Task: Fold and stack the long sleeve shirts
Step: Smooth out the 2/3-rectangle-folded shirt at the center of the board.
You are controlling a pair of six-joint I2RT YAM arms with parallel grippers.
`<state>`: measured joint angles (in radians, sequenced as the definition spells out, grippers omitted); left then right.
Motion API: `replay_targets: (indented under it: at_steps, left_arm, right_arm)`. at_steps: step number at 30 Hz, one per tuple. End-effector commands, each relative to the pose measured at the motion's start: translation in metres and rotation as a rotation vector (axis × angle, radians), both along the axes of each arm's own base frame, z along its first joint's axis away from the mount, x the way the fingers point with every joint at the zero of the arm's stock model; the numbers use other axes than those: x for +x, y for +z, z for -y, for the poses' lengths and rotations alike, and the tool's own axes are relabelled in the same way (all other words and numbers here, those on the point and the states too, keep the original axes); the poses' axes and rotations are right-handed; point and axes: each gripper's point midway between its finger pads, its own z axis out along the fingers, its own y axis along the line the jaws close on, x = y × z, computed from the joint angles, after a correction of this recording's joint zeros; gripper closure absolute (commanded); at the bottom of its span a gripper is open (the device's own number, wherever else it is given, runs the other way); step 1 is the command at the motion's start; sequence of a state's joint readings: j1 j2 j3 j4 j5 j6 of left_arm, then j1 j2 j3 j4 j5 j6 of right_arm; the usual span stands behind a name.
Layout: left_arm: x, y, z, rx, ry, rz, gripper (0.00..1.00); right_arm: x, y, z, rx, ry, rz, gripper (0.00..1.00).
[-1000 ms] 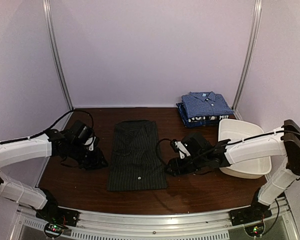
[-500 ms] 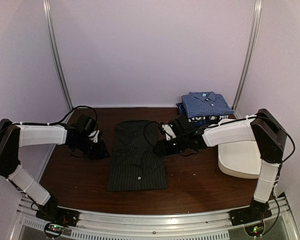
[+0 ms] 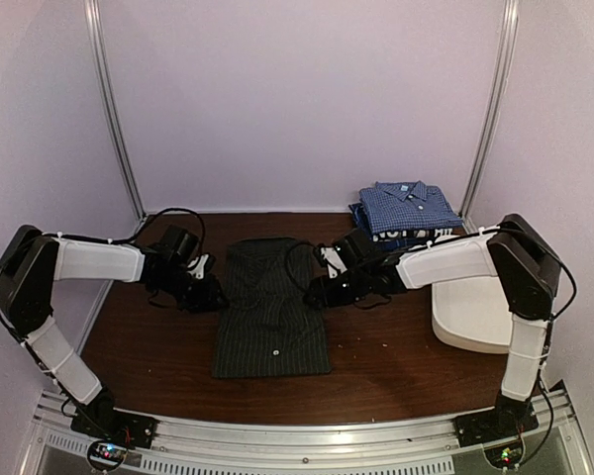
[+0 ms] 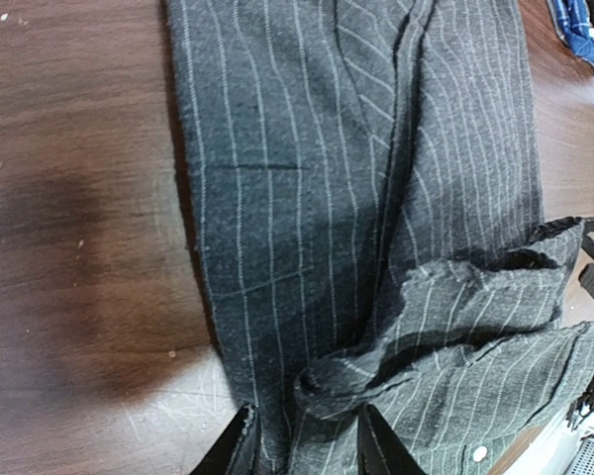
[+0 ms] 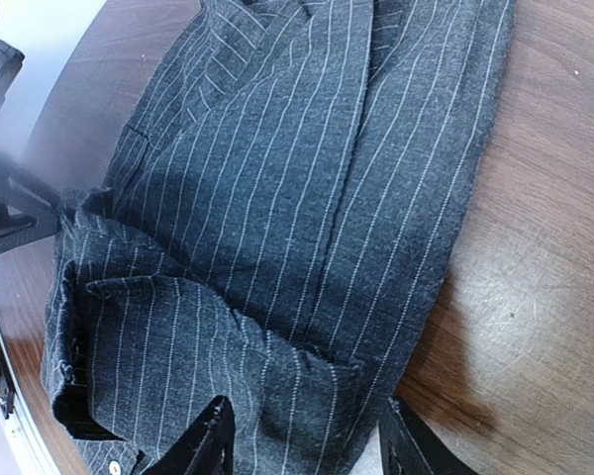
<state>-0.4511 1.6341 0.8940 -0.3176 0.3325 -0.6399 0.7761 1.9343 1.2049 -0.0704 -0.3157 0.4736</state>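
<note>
Charcoal pinstriped cloth fills the middle of the brown desk (image 3: pixel 376 371): the dark long sleeve shirt (image 3: pixel 272 312) lies folded into a long narrow panel, collar end toward the back wall and one white button (image 3: pixel 275 349) showing near its front hem. The left gripper (image 3: pixel 211 295) sits low against the shirt's left edge, about halfway along the panel, and the right gripper (image 3: pixel 314 293) meets the opposite edge at much the same level, so the two face each other across the cloth. From the left wrist, the two dark fingers (image 4: pixel 240 447) stand apart with the shirt's edge and a raised wrinkle of fabric between them, not pinched. The right wrist gives the same picture (its fingers (image 5: pixel 210 440) also spread, straddling the doubled edge rather than clamping it). At the far right corner of the desk the blue checked shirt (image 3: pixel 409 206) rests folded on top of the navy shirt (image 3: pixel 401 236), whose white lettering peeps out along the front of the pile. Just in front of that stack a white tub (image 3: pixel 472 319) sits at the desk's right side, partly under the right arm.
</note>
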Motion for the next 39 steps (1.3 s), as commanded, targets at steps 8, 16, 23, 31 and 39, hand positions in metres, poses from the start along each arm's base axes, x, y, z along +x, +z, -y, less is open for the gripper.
replay_targets:
  at_steps: [8, 16, 23, 31, 39]
  left_arm:
    - [0.011, 0.016, 0.016, -0.078, -0.064, 0.066, 0.65]
    - [0.015, 0.016, 0.023, -0.107, -0.081, 0.064, 0.8]
    - [0.014, 0.016, 0.016, -0.075, -0.055, 0.073, 1.0]
    - [0.015, 0.004, -0.002, -0.004, 0.03, 0.05, 1.0]
    - [0.019, 0.0, -0.002, 0.002, 0.041, 0.043, 0.89]
  right_arm:
    - [0.007, -0.002, -0.014, 0.045, 0.028, -0.012, 0.56]
    - [0.011, 0.004, -0.018, 0.058, 0.029, -0.006, 0.82]
    - [0.016, 0.018, -0.007, 0.026, -0.015, 0.038, 0.95]
    - [0.02, 0.005, 0.007, -0.022, -0.083, 0.04, 0.97]
    - [0.022, 0.004, -0.002, -0.004, -0.054, 0.037, 0.78]
